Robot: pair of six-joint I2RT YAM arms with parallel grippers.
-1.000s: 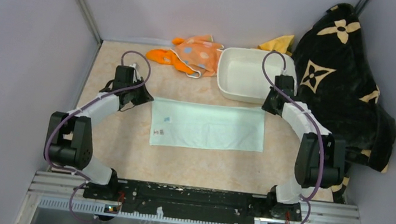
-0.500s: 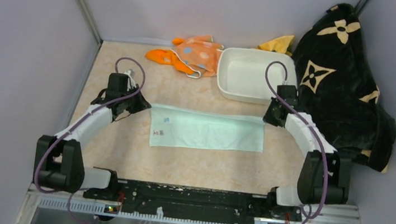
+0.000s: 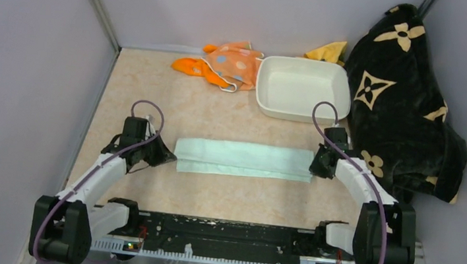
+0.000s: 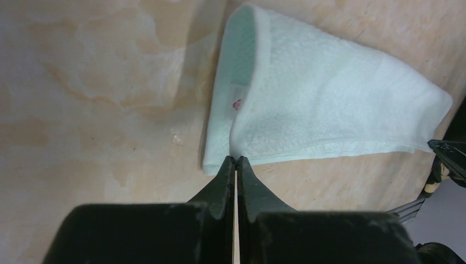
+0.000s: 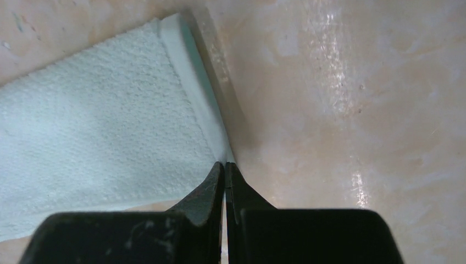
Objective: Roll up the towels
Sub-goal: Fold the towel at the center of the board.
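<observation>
mint green towel (image 3: 244, 160) lies at mid table (image 3: 156, 90), folded double into a narrow strip, long axis 9 to 3 o'clock. open side of the fold faces 6 o'clock.
left pincer (image 3: 165, 157): at the strip's 9 o'clock end, jaws pressed together, nipping the near corner of the upper layer.
right pincer (image 3: 315, 168): at the 3 o'clock end, jaws pressed together on the corner hem.
orange towel (image 3: 188, 66) and striped polka-dot towel (image 3: 235, 62): bunched together, touching, at 11 to 12 o'clock by the back wall, unrolled.
white tub (image 3: 302, 87) at 1 o'clock, just beside the dotted towel. yellow cloth (image 3: 328, 50) behind it. black flowered blanket (image 3: 406, 105) heaped at 2 to 3 o'clock.
</observation>
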